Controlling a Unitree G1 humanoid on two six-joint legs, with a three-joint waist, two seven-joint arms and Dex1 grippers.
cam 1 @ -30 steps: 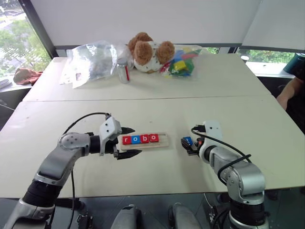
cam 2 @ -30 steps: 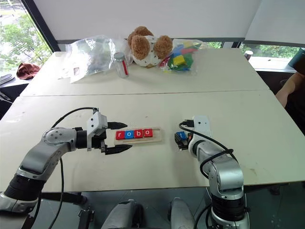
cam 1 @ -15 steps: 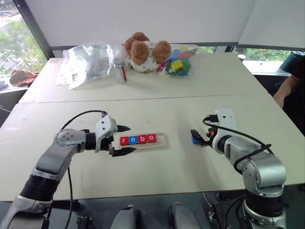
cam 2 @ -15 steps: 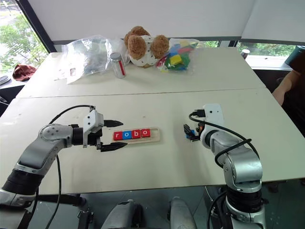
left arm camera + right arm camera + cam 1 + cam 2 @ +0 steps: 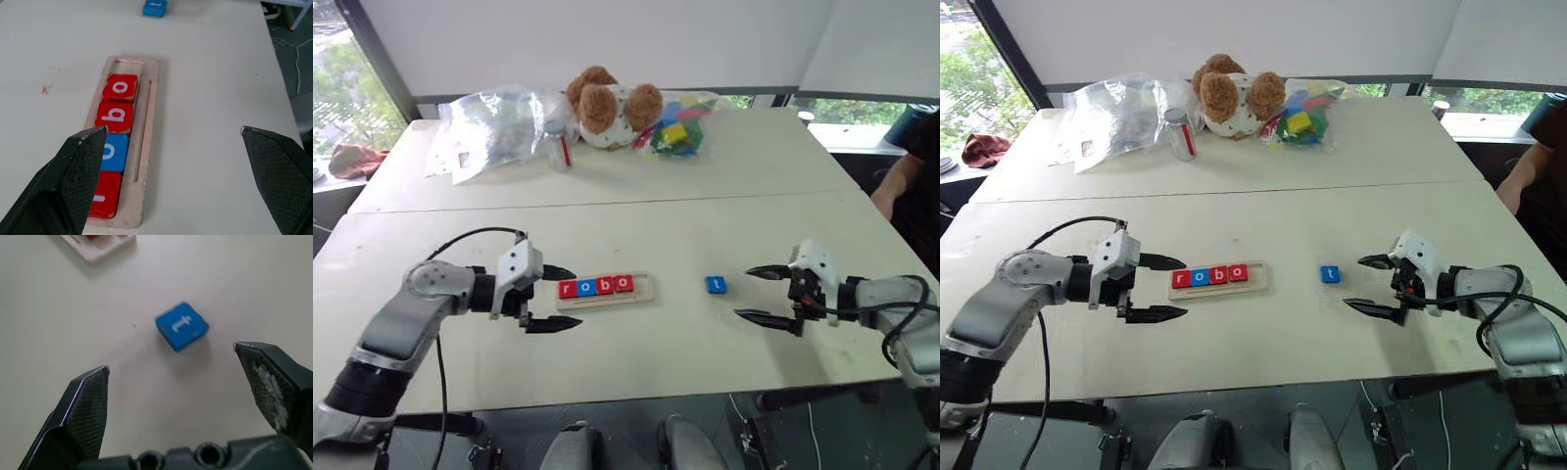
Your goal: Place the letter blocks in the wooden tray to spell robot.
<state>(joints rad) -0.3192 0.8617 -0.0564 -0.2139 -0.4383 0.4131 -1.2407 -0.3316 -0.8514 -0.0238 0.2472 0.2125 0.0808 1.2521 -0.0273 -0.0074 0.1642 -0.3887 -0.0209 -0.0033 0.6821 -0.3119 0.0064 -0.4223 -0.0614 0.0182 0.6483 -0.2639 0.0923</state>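
Note:
The wooden tray lies on the table's near middle and holds letter blocks reading r, o, b, o from its left end; its right end is bare. A blue letter block with a t lies flat on the table to the right of the tray, touching nothing. My left gripper is open at the tray's left end, its fingers on either side of it without touching. My right gripper is open and empty just right of the t block, pointing at it.
At the table's far edge sit a teddy bear, a clear plastic bag, a small jar and a bag of coloured plastic blocks. A person's arm shows at the right edge.
My right gripper has drawn back to the right off the blue t block and rolled; the block stays on the table. The left gripper has backed slightly left from the tray.

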